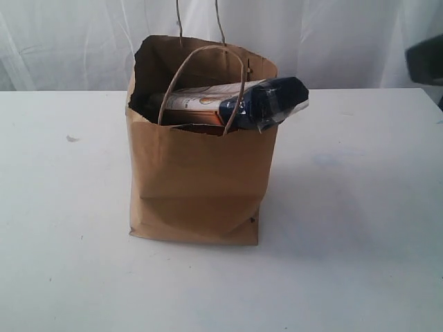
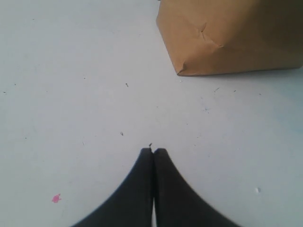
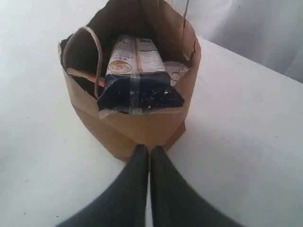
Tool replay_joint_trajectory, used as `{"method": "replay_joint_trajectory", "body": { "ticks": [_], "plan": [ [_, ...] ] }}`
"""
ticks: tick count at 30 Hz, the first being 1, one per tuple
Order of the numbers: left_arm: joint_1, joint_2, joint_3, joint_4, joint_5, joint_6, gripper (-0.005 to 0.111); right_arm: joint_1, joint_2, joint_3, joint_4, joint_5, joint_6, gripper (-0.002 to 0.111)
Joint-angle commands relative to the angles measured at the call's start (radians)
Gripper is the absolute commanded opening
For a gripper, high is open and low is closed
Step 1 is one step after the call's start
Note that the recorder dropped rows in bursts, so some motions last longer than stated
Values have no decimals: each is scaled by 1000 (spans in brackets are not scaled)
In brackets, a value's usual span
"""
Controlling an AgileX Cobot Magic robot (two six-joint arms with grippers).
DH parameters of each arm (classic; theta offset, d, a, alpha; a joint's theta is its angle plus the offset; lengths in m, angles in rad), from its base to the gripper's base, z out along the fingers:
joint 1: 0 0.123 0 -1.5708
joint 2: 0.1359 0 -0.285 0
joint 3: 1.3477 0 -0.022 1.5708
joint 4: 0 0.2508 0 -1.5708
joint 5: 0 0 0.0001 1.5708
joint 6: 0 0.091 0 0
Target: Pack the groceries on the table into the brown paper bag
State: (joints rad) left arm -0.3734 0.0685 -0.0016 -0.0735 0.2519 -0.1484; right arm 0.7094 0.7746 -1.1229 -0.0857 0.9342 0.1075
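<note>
The brown paper bag (image 1: 197, 183) stands upright in the middle of the white table (image 1: 360, 263). A long spaghetti packet (image 1: 235, 102) lies across its mouth, its dark blue end (image 1: 280, 100) poking out over the right rim. In the right wrist view the packet (image 3: 137, 75) rests in the bag (image 3: 142, 127) beside a tin can (image 3: 176, 72) and an orange edge (image 3: 85, 75). My right gripper (image 3: 150, 150) is shut and empty, drawn back from the bag. My left gripper (image 2: 153, 151) is shut and empty over bare table, the bag's lower corner (image 2: 208, 47) some way beyond it.
A white curtain (image 1: 69, 41) hangs behind the table. A dark part of an arm (image 1: 426, 62) shows at the exterior view's right edge. A small pink speck (image 2: 56, 198) and tiny dark crumbs lie on the tabletop near my left gripper.
</note>
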Motion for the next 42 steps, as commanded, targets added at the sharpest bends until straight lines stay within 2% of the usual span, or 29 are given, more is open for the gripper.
{"method": "replay_joint_trajectory", "body": {
  "ticks": [1, 6, 16, 24, 26, 33, 36, 42],
  "plan": [
    [5, -9, 2, 0, 3, -2, 0, -1, -181, 142, 26, -55, 58, 0],
    [5, -9, 2, 0, 3, -2, 0, -1, -335, 256, 41, 65, 115, 0],
    [5, -9, 2, 0, 3, -2, 0, -1, -506, 471, 41, -138, 115, 0],
    [5, -9, 2, 0, 3, -2, 0, 0, -577, 771, 41, -542, 115, 0],
    [5, -9, 2, 0, 3, -2, 0, -2, -618, 859, 41, -595, 115, 0],
    [5, -9, 2, 0, 3, -2, 0, -81, -775, 1075, 41, -525, 115, 0],
    [5, -9, 2, 0, 3, -2, 0, -123, -775, 1107, 46, -487, 140, 0],
    [5, -9, 2, 0, 3, -2, 0, -144, -775, 1123, 51, -495, 140, 0]
  ]
}}
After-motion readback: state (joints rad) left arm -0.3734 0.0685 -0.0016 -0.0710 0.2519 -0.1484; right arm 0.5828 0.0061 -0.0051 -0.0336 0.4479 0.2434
